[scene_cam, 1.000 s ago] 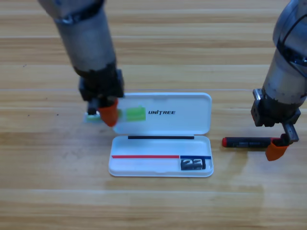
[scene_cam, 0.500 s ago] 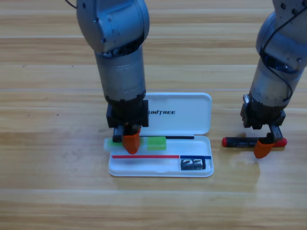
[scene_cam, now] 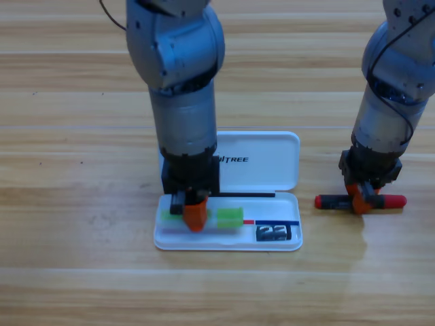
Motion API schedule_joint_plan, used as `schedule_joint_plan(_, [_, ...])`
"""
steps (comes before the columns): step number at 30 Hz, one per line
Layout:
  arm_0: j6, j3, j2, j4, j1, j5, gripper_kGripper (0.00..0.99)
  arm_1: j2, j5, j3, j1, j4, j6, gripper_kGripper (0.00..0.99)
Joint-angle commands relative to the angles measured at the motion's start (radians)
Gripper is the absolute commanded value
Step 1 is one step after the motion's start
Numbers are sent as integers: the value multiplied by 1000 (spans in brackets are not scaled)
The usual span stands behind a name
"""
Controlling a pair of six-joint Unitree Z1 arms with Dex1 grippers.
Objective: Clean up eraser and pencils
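Change: left pincer (scene_cam: 195,216) has carried the light green pencil (scene_cam: 230,217) from the air beside the lid to above the tray of the white case (scene_cam: 228,241) within the last second; pencil now hangs along the tray, over its rear half.
Left pincer state: clenched on the green pencil, not yet let go.
Right pincer (scene_cam: 361,202): has dropped onto the black-and-red pencil (scene_cam: 391,201), which lies on the table (scene_cam: 68,272) just right of the case; jaws straddle the barrel and have closed on it.
Eraser (scene_cam: 273,233): already in the tray's right front corner.
Task reading: eraser done, green pencil needs lowering, then release, black pencil not yet lifted.
Room: the eraser takes the tray's right end; second pencil looks to fit only lengthwise beside the green one. Open lid lies flat behind the tray; approach from above.
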Motion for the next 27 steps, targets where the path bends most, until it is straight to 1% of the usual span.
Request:
schedule_joint_plan(1, [-1,-13,72,-10,-28,-17,63,51,18,11,-29,3,0,0])
schedule_joint_plan(3, [-1,-16,77,-11,-31,-18,63,17,13,12,-29,12,19,0])
schedule_joint_plan(6, [-1,-19,84,-11,-33,-20,63,-49,13,9,-29,58,36,0])
schedule_joint_plan(11, [-1,-20,86,-11,-33,-18,63,-130,17,11,-21,107,51,0])
schedule_joint_plan(16, [-1,-20,86,-11,-33,-18,63,-159,33,14,-14,134,52,0])
schedule_joint_plan(22, [-1,-17,84,-11,-33,-17,74,-164,41,8,5,138,65,0])
schedule_joint_plan(23, [-2,-16,84,-11,-33,-18,173,-167,44,5,10,141,68,0])
schedule_joint_plan(24, [-5,-13,83,-10,-33,-17,345,-169,46,-2,17,149,72,0])
schedule_joint_plan(25, [-8,-10,81,-10,-33,-15,581,-169,47,-8,22,152,77,0])
schedule_joint_plan(26, [-13,-5,80,-8,-33,-14,752,-170,49,-14,29,158,79,0])
schedule_joint_plan(27, [-16,-2,77,-8,-33,-12,833,-170,49,-20,36,164,82,0])
